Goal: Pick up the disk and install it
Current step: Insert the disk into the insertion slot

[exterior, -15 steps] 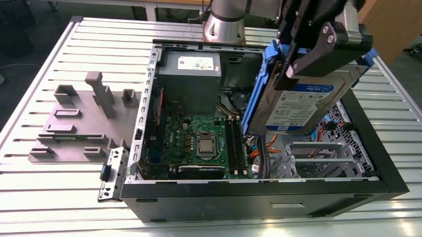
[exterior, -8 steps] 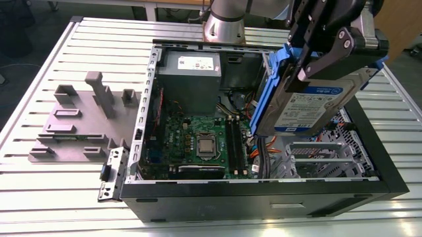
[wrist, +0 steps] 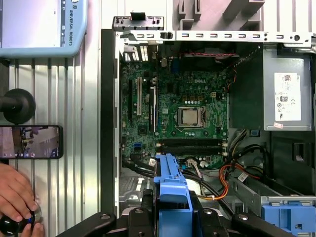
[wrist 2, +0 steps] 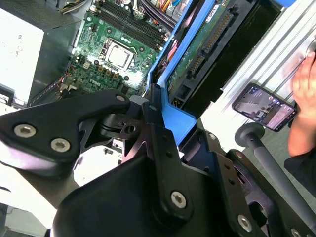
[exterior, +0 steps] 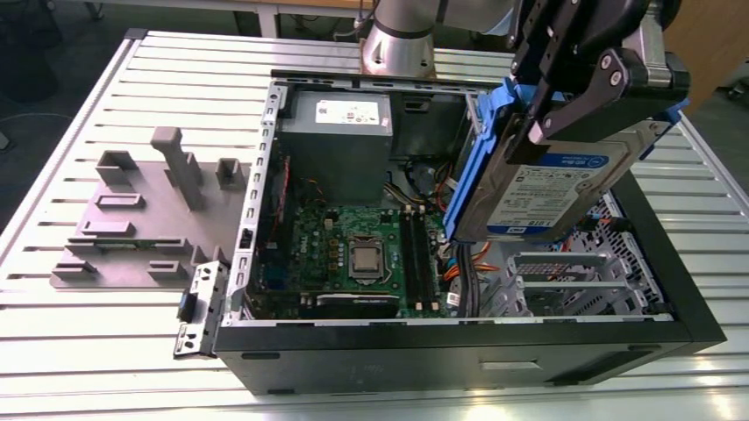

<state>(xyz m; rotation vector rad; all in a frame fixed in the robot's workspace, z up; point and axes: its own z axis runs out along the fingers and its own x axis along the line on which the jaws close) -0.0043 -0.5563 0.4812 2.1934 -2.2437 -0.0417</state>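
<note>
Right, claw [exterior: 545, 130] is clamped tight on the disk [exterior: 552, 197], pinching the upper end of its blue carrier [wrist: 172, 190] from both sides. The disk hangs in the air, steeply tilted, label facing the exterior camera, over the open computer case [exterior: 468, 340], on the exterior view's right half. Lower down in the exterior view are the metal drive cage [exterior: 562, 279] and a bundle of orange and black cables [exterior: 468, 263]. Can't tell whether the disk's low end touches anything inside the case.

Second wrist view shows the disk's underside, a green circuit board [wrist 2: 205, 47], with the carrier rail running along it.

Flat on the case floor lies the motherboard [exterior: 351, 246], with the CPU socket [wrist: 190, 116] near its middle. Grey power supply [exterior: 339, 123] with a white sticker sits in the case's far corner in the exterior view.

Grey fixture plate [exterior: 129, 230] with upright blocks sits on the slatted table [exterior: 70, 342] just beside the case, on the exterior view's left.

First wrist view shows a person's hand [wrist: 15, 193] over the table beside the case, a phone [wrist: 30, 141] just beside it, and a teach pendant [wrist: 44, 24] farther along.
</note>
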